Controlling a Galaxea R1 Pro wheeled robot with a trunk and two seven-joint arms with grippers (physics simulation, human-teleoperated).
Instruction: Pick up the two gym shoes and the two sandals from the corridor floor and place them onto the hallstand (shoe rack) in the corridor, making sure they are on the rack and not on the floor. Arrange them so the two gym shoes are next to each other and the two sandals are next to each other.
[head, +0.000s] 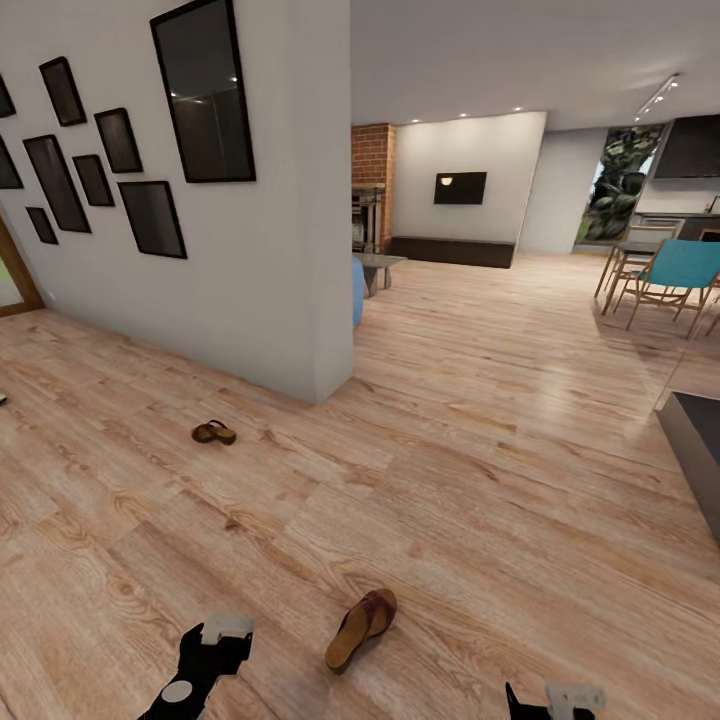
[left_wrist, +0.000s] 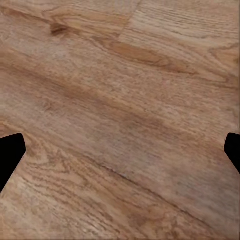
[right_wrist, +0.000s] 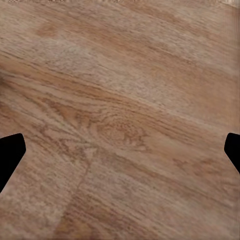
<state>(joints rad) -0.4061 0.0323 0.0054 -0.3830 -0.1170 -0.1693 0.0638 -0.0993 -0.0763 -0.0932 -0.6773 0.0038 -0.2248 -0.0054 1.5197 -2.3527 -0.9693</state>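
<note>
Two brown sandals lie on the wood-plank corridor floor (head: 480, 480). The near sandal (head: 361, 629), lying flat with its tan footbed showing, rests just ahead of and between my left gripper (left_wrist: 120, 150) and my right gripper (right_wrist: 120, 150). The far sandal (head: 213, 432) sits well beyond my left gripper, near a white wall (head: 270, 300). Both grippers are spread wide, holding nothing, above bare planks.

No legible text, label, brand, number or sign appears on any surface: the dark framed panels (head: 203, 90) on the white wall (head: 270, 250) are blank, and the wall-mounted screen (head: 460, 188) in the far room displays no characters.
</note>
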